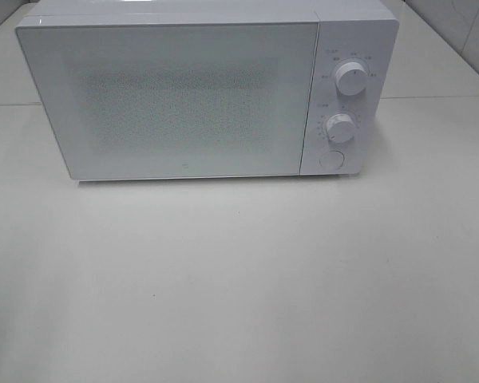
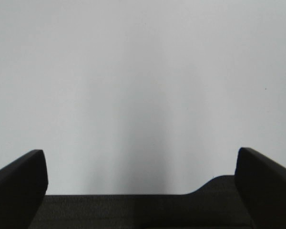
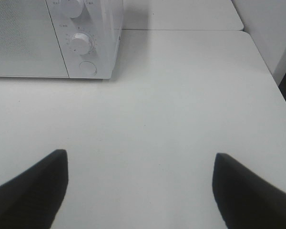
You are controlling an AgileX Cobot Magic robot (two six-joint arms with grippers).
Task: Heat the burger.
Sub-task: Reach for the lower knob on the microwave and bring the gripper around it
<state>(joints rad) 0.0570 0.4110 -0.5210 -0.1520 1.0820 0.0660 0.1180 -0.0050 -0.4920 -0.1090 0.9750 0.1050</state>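
Surface: white table (image 1: 239, 279)
Microwave (image 1: 176, 96): 12 o'clock, door shut
Left gripper (image 2: 139, 156): jaws apart
Right gripper (image 3: 140, 156): jaws apart

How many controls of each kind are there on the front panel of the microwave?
Dial knobs: 2
Round push button: 1
Total: 3

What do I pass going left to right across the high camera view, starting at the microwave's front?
Closed microwave door → control panel → bare table. The upper knob, lower knob and round button are stacked on the panel, so they are left unordered.
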